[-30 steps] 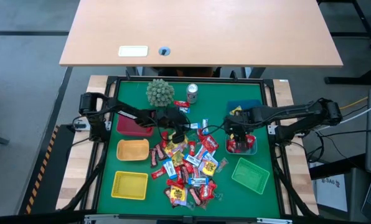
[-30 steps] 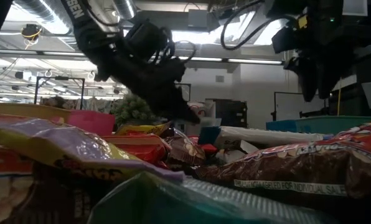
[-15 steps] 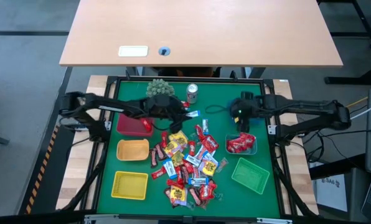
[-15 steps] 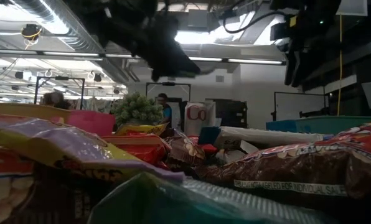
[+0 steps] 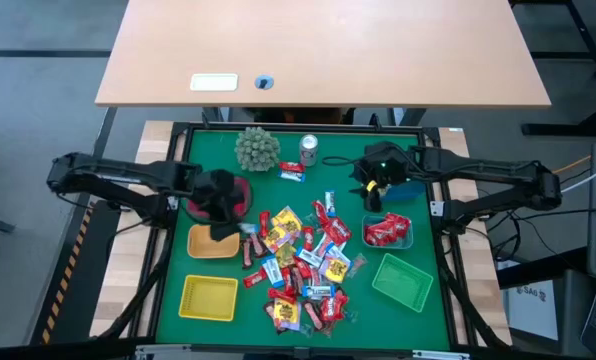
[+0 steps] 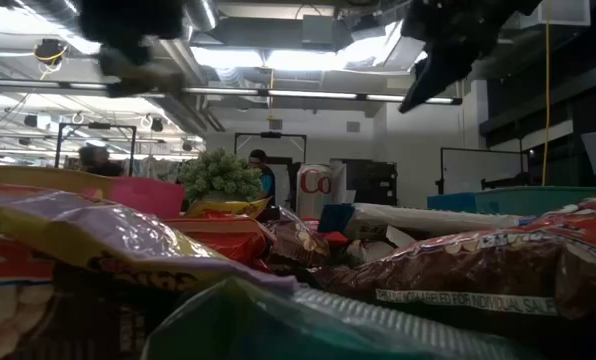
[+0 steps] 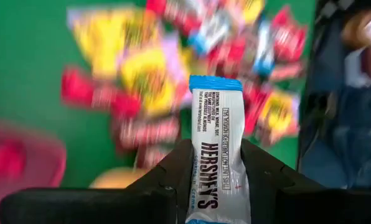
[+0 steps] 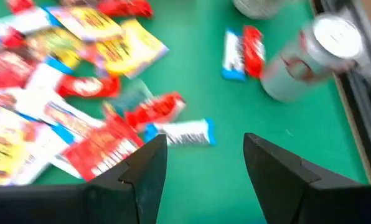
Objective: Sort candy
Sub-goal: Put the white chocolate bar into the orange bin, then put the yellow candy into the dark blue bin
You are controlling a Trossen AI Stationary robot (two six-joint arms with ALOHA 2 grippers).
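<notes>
One blue-white bar (image 7: 215, 155) stands lengthwise, clamped in your left gripper (image 5: 218, 200); the right gripper (image 8: 204, 155), fingers apart, hangs well off to the right of the bar (image 8: 180, 132).

A robotics lab or industrial workshop: exposed silver ducts (image 6: 128, 40) and strip lights (image 6: 278, 60) cross a bare ceiling, a person (image 6: 263, 175) stands far back, and a green-matted surface (image 5: 348, 165) sits in a black frame beside cables.
</notes>
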